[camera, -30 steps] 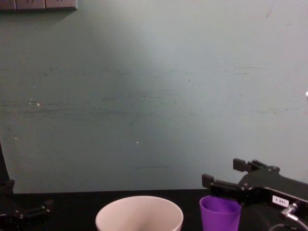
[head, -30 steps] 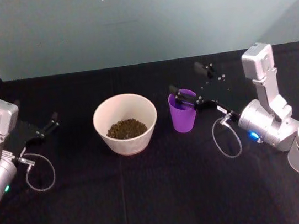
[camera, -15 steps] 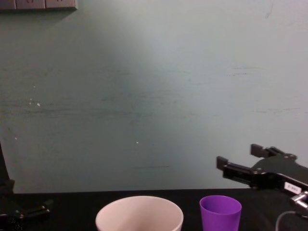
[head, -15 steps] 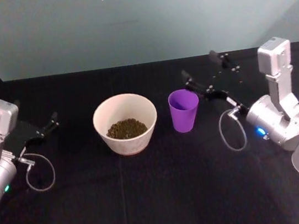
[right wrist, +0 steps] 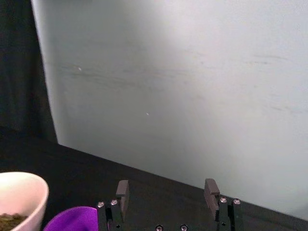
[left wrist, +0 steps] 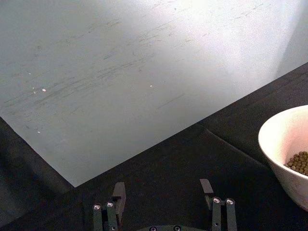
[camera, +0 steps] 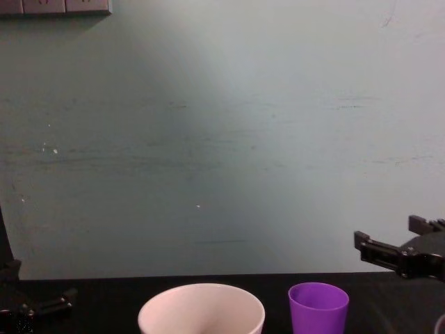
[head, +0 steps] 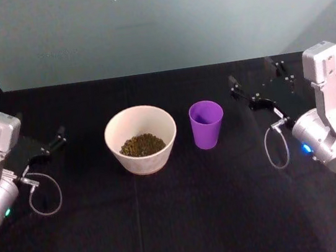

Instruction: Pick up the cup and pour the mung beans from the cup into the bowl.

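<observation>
At the far left of the black bench [head: 182,224], the left pincer [head: 54,141] rests low over the cloth, well apart from the bowl. Its fingers [left wrist: 119,195] stand spread with nothing between them (the left wrist view shows bare cloth in the gap). A grey cable loop [head: 43,194] hangs from the arm beside it.

The bowl [head: 141,139], cream-white with a thick rim, stands upright a little left of the bench's middle. A layer of mung beans [head: 142,145] lies in its bottom.

Just to the right of the bowl, near but not touching it, the cup [head: 207,123] stands upright on the cloth. It is purple, tapered and free of any grip. From the head view its inside reads as plain purple; whether any beans sit at the bottom cannot be told.

Further right, the right pincer [head: 254,82] hangs above the bench, apart from the cup and level with or slightly above its rim, as the chest view shows. Its fingers [right wrist: 122,191] are spread wide and empty, pointing roughly toward the pale wall [camera: 222,139] at the back. The right wrist view shows the cup's rim and a part of the bowl off to one side of the fingers. A second cable loop [head: 275,145] hangs below this arm's wrist.
</observation>
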`<action>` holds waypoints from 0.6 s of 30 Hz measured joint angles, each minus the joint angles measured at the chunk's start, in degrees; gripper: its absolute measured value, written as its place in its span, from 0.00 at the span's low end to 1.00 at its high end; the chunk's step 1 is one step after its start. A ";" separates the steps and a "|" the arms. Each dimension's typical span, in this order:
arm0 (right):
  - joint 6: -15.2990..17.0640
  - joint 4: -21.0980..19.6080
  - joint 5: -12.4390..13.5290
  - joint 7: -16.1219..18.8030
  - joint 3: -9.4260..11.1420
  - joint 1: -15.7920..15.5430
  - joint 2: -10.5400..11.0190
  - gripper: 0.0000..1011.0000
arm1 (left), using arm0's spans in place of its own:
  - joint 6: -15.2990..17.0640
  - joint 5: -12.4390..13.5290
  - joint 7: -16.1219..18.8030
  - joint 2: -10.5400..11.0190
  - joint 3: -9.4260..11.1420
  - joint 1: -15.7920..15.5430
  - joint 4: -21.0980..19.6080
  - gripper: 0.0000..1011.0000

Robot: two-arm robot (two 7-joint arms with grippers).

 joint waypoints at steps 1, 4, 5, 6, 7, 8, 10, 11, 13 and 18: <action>0.74 -0.07 -0.31 -0.40 0.33 -0.18 -0.14 0.99 | 0.00 0.00 0.00 0.00 0.00 0.00 0.00 0.99; 2.30 -0.10 -1.03 -1.02 0.84 -0.46 -0.39 0.99 | 0.00 0.00 0.00 0.00 0.00 0.00 0.00 0.99; 2.60 -0.11 -1.18 -1.08 0.97 -0.51 -0.42 0.99 | 0.00 0.00 0.00 0.00 0.00 0.00 0.00 0.99; 3.05 -0.03 -1.43 -1.14 1.20 -0.58 -0.49 0.99 | 0.00 0.00 0.00 0.00 0.00 0.00 0.00 0.99; 3.20 0.04 -1.50 -1.15 1.29 -0.61 -0.53 0.99 | 0.00 0.00 0.00 0.00 0.00 0.00 0.00 0.99; 3.33 0.10 -1.55 -1.15 1.37 -0.64 -0.55 0.99 | 0.00 0.00 0.00 0.00 0.00 0.00 0.00 0.99; 3.67 0.37 -1.68 -1.09 1.66 -0.79 -0.64 0.99 | 0.00 0.00 0.00 0.00 0.00 0.00 0.00 0.99; 3.76 0.47 -1.67 -1.09 1.78 -0.85 -0.69 0.99 | 0.00 0.00 0.00 0.00 0.00 0.00 0.00 0.99; 4.02 0.75 -1.61 -0.91 2.07 -1.00 -0.80 0.99 | 0.00 0.00 0.00 0.00 0.00 0.00 0.00 0.99; 4.72 1.20 -1.59 -0.35 2.30 -1.06 -0.91 0.99 | 0.00 0.00 0.00 0.00 0.00 0.00 0.00 0.99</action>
